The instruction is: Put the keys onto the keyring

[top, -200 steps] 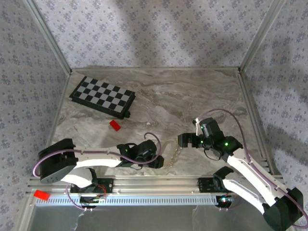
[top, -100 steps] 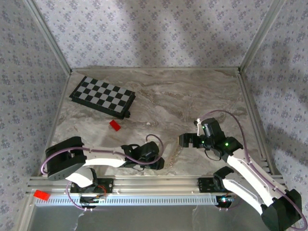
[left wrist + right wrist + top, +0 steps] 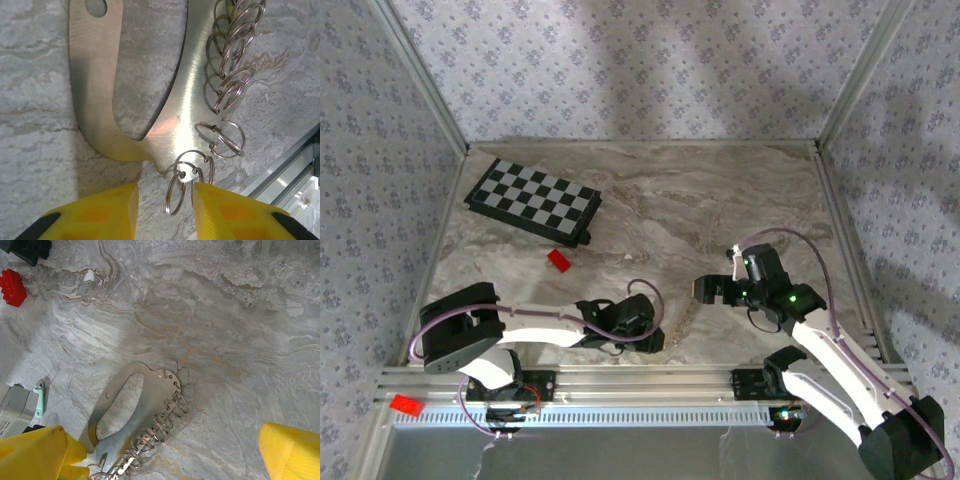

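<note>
Keyring (image 3: pixel 152 395) lies flat on the marbled surface (image 3: pixel 240 315). In your right wrist view its long axis runs diagonally from lower left to upper right, with its ring chain (image 3: pixel 160 426) alongside. The key (image 3: pixel 39 399), mint-green at the head, lies apart to its left, roughly upright in that view. Your left end effector (image 3: pixel 165 210) is partly spread, its fingers (image 3: pixel 100 215) flanking the chain's end rings without pinching them. Your right end effector (image 3: pixel 162 452) is spread wide.

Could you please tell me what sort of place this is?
Probably a lab test cell for robots: a marble-look tabletop boxed in by patterned wall panels on aluminium posts, with a chessboard as a prop.
</note>
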Available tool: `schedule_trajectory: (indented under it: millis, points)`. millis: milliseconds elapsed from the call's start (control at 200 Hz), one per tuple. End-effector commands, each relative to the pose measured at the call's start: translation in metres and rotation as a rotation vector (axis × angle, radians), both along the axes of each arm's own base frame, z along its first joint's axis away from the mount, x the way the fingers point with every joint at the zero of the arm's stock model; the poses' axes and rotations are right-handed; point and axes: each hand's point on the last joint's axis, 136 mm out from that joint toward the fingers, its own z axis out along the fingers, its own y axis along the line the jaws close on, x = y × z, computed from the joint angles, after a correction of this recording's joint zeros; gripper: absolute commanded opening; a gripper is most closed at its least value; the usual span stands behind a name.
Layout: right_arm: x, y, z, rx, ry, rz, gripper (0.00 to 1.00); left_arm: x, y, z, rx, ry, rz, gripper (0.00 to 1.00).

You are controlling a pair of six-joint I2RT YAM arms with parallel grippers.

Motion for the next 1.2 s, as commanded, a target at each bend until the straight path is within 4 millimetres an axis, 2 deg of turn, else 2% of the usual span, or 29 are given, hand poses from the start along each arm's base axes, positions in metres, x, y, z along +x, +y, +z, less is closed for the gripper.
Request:
schedule_trajectory:
  millis: [0,860,1199]
  points:
    - [-0.0013,-0.0002,0.0010,0.007,-0.017,0.017,1.00,-0.0044,-0.0094,0.0031,-0.012,0.012,-0.021,0.32]
    - [0.0001,-0.0051,0.0040,0.019,-0.033,0.000,1.00,-0.0112,-0.0184,-0.0035,0.008,0.029,-0.047,0.17]
    - [0.0019,-0.0067,0.0065,0.019,-0.046,-0.008,1.00,-0.0080,-0.0129,0.0056,0.014,0.004,-0.039,0.09]
